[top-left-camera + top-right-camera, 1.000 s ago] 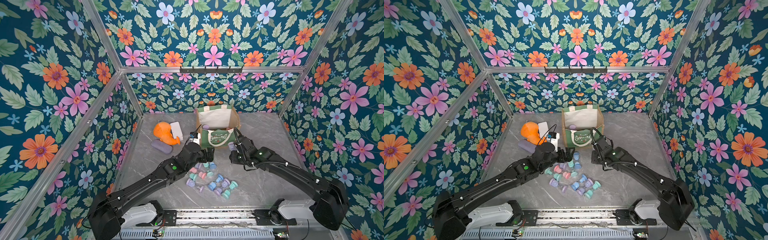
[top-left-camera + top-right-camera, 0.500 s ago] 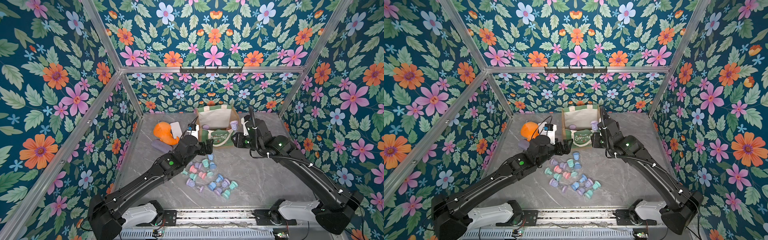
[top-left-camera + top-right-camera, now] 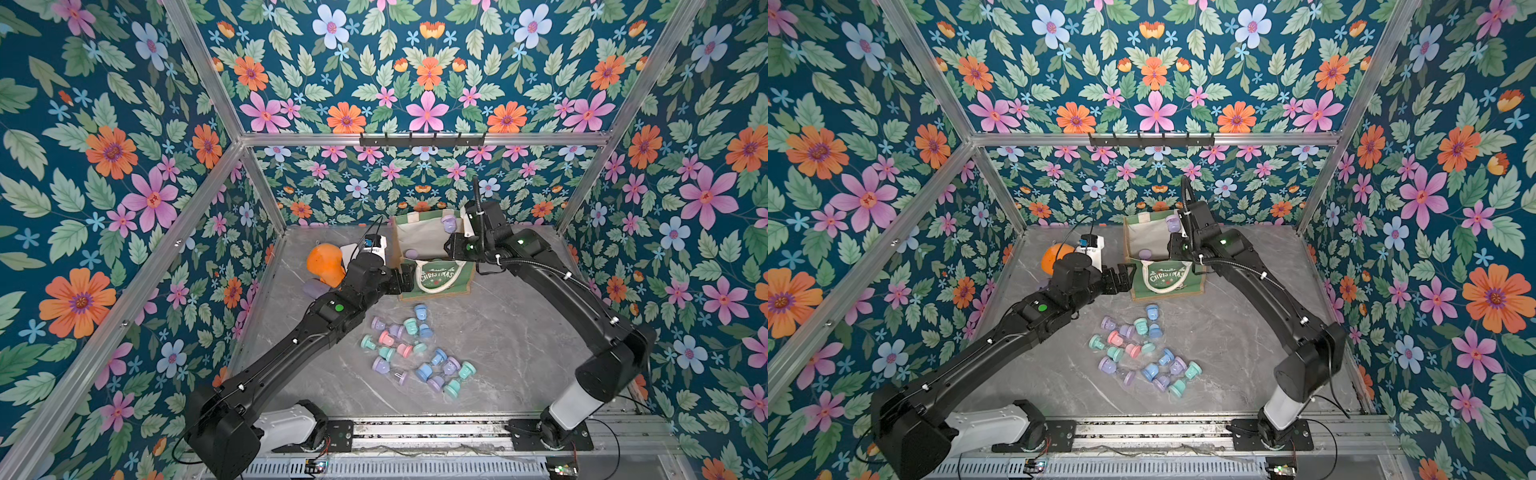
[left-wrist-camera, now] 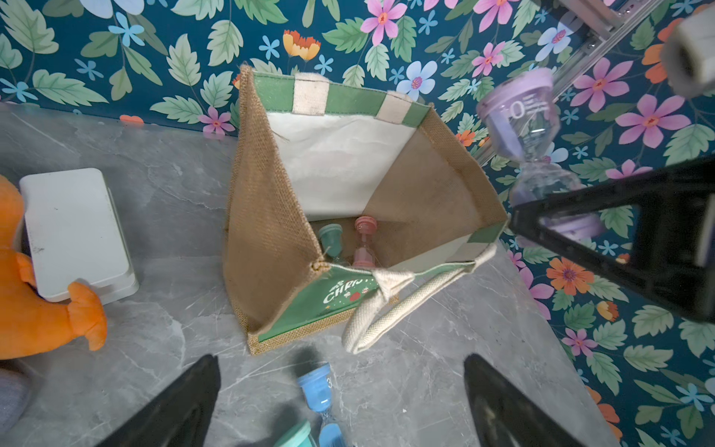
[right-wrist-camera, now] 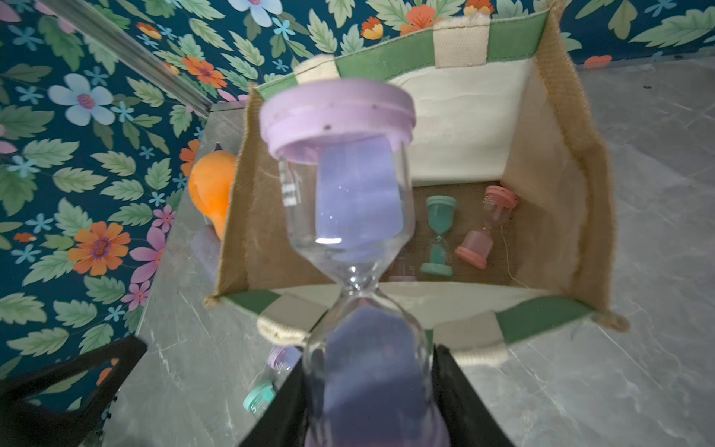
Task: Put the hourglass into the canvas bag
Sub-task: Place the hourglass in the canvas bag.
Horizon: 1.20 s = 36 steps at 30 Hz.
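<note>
While hourglass (image 5: 348, 232) hangs at canvas bag (image 5: 561, 193) rim: right gripper (image 5: 369, 391) jaws clamped on it.
Left gripper (image 4: 340, 362): jaws apart.
Next: centre over mouth, release.

The purple hourglass (image 5: 360, 201) hangs so near the right wrist camera that it looks soft, and its lower cap runs off the frame between the fingers of the right gripper (image 5: 367, 371). Seen from the left wrist, a black finger covers its lower bulb. The rope handle (image 4: 421, 300) covers the end of the print on the bag (image 4: 271, 201). The left arm (image 3: 316, 328) hides part of the orange toy (image 3: 322, 266) in both top views.
</note>
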Available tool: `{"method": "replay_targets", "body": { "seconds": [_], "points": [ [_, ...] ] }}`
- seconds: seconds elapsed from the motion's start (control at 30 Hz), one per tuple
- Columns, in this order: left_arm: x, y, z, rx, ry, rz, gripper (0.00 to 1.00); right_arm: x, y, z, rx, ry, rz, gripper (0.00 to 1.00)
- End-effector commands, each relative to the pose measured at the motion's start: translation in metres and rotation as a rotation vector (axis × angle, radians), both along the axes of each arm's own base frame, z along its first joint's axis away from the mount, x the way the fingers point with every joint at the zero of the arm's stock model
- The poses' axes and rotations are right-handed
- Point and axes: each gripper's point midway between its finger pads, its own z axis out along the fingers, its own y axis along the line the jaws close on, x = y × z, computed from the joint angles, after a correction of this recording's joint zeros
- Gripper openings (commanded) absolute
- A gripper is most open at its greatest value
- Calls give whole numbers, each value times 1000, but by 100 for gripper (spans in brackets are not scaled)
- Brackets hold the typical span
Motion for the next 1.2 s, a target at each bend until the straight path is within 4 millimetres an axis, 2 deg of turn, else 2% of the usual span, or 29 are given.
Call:
{"method": "replay_targets", "body": {
  "seconds": [0.0,0.2,0.47,0.63,1.0,1.17],
  "points": [
    [7,-6,3,-10,-8,-39,100,20,5,-14,-14,20,15,32],
    [22,-11,-1,-13,-3,-49,100,60,6,-49,-65,94,-10,30],
    [35,-12,-12,-25,19,-53,100,92,6,-89,-119,162,-25,29],
    [38,-12,-15,-31,21,-47,100,98,7,-115,-150,200,-27,29],
    [39,-15,-20,-52,38,-50,100,98,4,-167,-206,281,-33,30],
    [39,-15,-19,-59,36,-51,100,98,3,-184,-220,302,-36,32]
  ]
}}
